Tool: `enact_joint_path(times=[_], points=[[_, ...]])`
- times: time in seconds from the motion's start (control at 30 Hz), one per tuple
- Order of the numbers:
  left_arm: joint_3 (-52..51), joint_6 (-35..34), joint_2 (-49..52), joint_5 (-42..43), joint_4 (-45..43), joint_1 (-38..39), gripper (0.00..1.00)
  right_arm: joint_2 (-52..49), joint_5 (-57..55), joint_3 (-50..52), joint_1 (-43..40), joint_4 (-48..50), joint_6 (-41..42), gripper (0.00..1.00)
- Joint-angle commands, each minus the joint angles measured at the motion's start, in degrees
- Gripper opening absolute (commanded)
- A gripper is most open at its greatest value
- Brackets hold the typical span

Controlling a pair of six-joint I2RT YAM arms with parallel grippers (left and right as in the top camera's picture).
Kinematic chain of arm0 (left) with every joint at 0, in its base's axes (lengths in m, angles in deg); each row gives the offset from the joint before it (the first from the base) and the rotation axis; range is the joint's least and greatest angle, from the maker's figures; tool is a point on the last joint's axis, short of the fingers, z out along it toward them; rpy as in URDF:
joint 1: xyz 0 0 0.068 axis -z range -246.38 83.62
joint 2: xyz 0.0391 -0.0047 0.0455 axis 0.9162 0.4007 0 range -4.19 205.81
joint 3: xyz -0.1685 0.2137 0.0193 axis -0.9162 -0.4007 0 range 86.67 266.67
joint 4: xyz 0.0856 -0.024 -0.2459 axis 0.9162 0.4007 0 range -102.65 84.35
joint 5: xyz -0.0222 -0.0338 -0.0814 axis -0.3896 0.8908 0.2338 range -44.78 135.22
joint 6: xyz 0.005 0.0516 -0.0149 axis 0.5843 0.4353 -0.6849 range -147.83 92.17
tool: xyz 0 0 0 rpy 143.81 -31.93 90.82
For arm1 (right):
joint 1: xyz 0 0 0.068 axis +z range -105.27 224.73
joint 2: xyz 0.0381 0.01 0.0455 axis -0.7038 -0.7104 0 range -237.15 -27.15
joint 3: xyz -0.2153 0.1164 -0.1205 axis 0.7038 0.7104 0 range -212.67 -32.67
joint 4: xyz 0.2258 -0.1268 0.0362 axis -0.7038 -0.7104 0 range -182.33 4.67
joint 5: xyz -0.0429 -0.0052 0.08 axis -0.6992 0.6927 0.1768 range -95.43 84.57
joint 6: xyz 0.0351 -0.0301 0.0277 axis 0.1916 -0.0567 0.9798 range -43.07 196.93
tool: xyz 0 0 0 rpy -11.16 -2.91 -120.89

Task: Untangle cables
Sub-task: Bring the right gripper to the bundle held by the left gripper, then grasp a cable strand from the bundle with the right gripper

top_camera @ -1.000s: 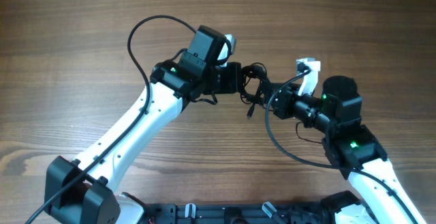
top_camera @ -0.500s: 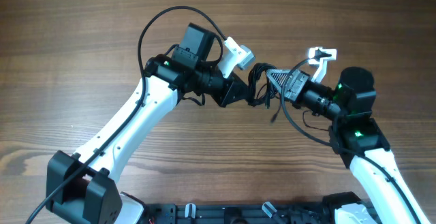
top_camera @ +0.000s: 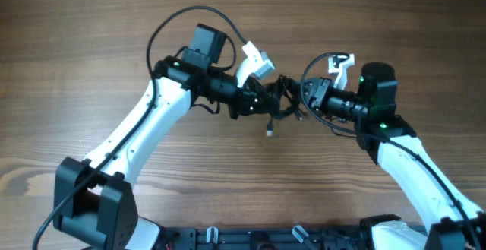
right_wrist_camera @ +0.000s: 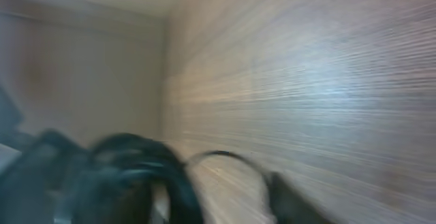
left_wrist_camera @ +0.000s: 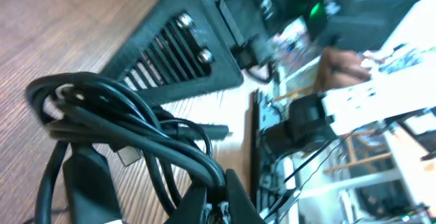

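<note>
Seen from overhead, the cables (top_camera: 285, 98) hang as one dark bunch over the middle of the wooden desk (top_camera: 91, 37), directly between the two arms. The left claw (top_camera: 262, 102) meets the bunch from the left and the right claw (top_camera: 310, 98) from the right, both touching it. One cord trails down from the bunch, and its small plug end (top_camera: 270, 131) hangs just below in the air.

In the left wrist view, the cables (left_wrist_camera: 129, 125) fill the foreground as several overlapping black loops. The left claw (left_wrist_camera: 214, 200) is at the lower edge, its tips drawn together on the strands that run down into them. Behind the loops a ridged black finger (left_wrist_camera: 178, 54) of the right claw stands close, with the desk (left_wrist_camera: 41, 20) at upper left.

The right wrist view is heavily blurred. The cables (right_wrist_camera: 136, 163) show only as a dark smear at lower left against the desk (right_wrist_camera: 306, 67). The right claw is partly open.
</note>
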Motion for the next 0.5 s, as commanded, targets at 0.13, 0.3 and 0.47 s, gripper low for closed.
enact_joint_path(times=[0.13, 0.3, 0.47], points=[[0.42, -3.65, -2.14, 8.22, 0.59, -8.28, 0.04, 2.27, -7.91, -0.74, -0.9, -3.17, -16.2, 1.0], [0.42, -4.48, -2.14, 5.16, 2.82, -8.11, 0.04, 7.13, -11.08, -0.74, -3.45, -3.76, -17.33, 1.0], [0.42, -4.5, -2.14, 2.14, 4.55, -7.87, 0.04, 13.2, -10.67, -0.74, -8.31, -7.45, -17.25, 1.0]])
